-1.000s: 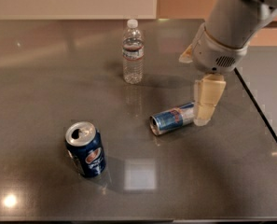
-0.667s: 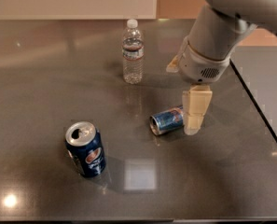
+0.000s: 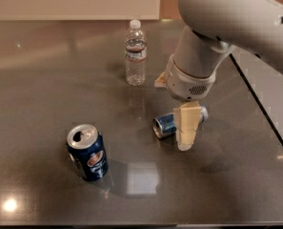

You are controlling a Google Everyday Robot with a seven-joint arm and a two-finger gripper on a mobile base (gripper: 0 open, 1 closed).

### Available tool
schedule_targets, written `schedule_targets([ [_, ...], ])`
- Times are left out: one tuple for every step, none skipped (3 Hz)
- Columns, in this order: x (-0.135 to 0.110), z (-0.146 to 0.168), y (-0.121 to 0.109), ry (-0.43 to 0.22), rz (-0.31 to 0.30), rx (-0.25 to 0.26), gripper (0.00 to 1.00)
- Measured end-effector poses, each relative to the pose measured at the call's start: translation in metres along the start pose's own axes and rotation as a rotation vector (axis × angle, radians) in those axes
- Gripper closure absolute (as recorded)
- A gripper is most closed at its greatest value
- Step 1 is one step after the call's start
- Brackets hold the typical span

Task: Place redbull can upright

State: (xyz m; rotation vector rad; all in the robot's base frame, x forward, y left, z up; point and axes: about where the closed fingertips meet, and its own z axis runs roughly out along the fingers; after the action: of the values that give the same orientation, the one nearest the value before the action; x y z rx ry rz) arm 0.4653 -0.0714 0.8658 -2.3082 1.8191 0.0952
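Note:
The redbull can [image 3: 165, 124] lies on its side on the dark table [image 3: 45, 94], right of centre, with its silver top facing left. Only its left end and a bit of its right end [image 3: 204, 112] show. My gripper [image 3: 186, 136] hangs from the big white arm [image 3: 198, 66] and reaches down right over the can's middle, covering that part of it. Whether it touches the can is not visible.
A dark-blue Pepsi can [image 3: 87, 152] stands upright at the front left. A clear water bottle [image 3: 136, 54] stands at the back, left of the arm. The table's right edge [image 3: 265, 113] runs diagonally just right of the arm.
The arm has swung left and lower. The gripper has gone from the can's right end to over its middle. The can lies where it was.

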Motion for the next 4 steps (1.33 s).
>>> schedule_targets([
  [-0.002,0.015,0.002,0.006,-0.039,-0.030,0.17],
  [-0.001,0.024,0.006,0.016,-0.066,-0.052,0.41],
  [0.001,0.025,0.007,0.025,-0.077,-0.061,0.63],
  [0.003,0.003,-0.001,-0.010,-0.046,-0.030,0.87],
])
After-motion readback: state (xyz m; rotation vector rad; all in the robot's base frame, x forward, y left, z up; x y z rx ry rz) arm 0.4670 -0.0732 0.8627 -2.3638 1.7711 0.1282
